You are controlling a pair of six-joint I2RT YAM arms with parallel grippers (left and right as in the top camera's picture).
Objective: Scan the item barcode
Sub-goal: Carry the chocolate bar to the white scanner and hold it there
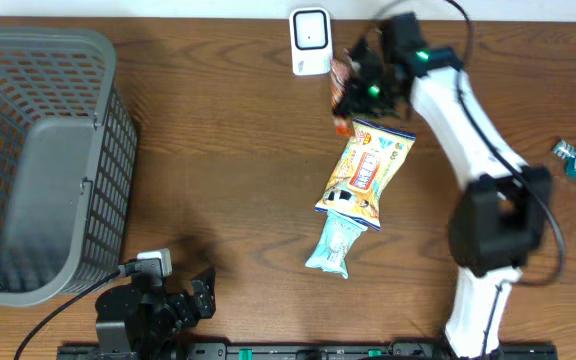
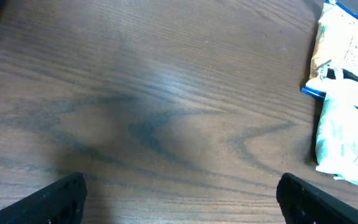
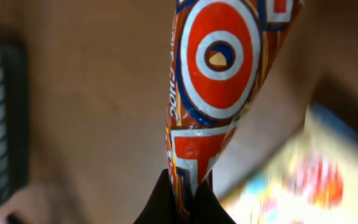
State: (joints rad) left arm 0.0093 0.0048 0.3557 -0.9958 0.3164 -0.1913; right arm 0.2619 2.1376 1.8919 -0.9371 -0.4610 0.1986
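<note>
Right gripper (image 3: 185, 199) is pinched shut on the red snack packet (image 3: 213, 68), at five o'clock from the white scanner (image 1: 310, 40). Best to turn the packet's barcode squarely toward the scanner window, then hold steady.

The glossy red-and-blue foil wrapper (image 3: 213, 74) bears letters along its left edge, seemingly "CHOC"; print on the yellow snack bag (image 1: 366, 168) is too small to read.

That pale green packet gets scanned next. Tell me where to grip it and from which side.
Best grip the pale green packet at the end farthest from the yellow snack bag, coming down from above, jaws across its narrow width. It lies flat, and its other end meets that bag, so this end is freer.
</note>
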